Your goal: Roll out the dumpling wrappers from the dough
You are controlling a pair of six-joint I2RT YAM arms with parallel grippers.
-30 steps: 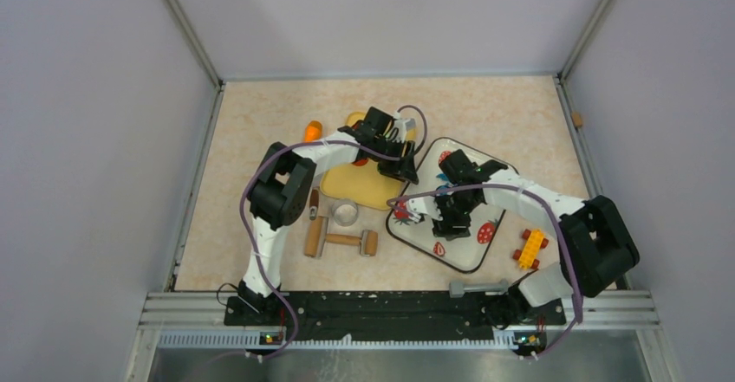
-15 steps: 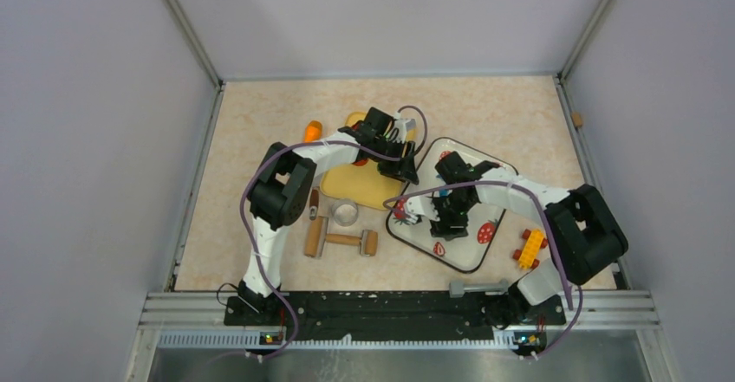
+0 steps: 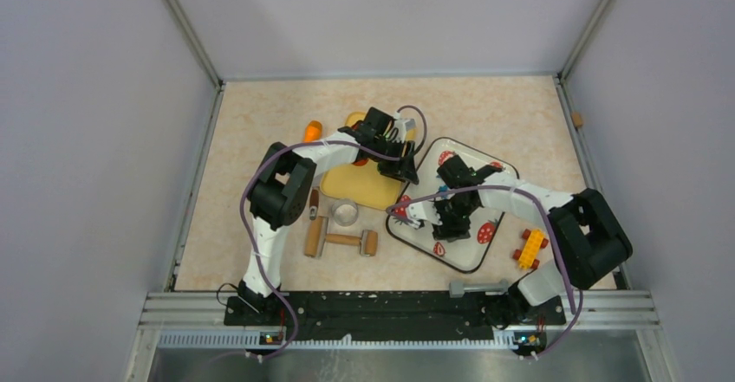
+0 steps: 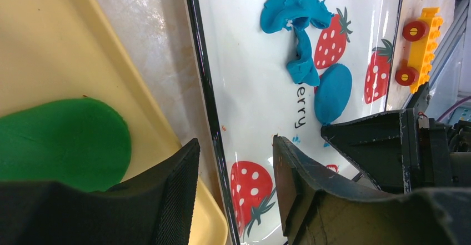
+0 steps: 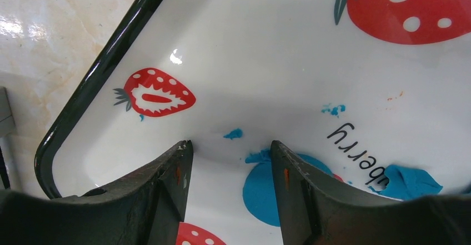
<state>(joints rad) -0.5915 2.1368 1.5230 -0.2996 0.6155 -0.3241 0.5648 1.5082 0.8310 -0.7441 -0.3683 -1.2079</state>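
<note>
Beige desk (image 3: 260, 122), tray (image 5: 94, 84): right tool (image 5: 230, 150) spread, empty, wrapper (image 5: 264, 192) at its five o'clock. Looks soft, thin, tear-prone, so I'd lift by the rim. Left tool (image 4: 236, 145) spread too.

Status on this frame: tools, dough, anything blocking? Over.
Left tool open, empty, over tray rim. Right tool open, over blue wrapper disc. Ragged dough scraps beside it on tray. Nothing blocking.
</note>
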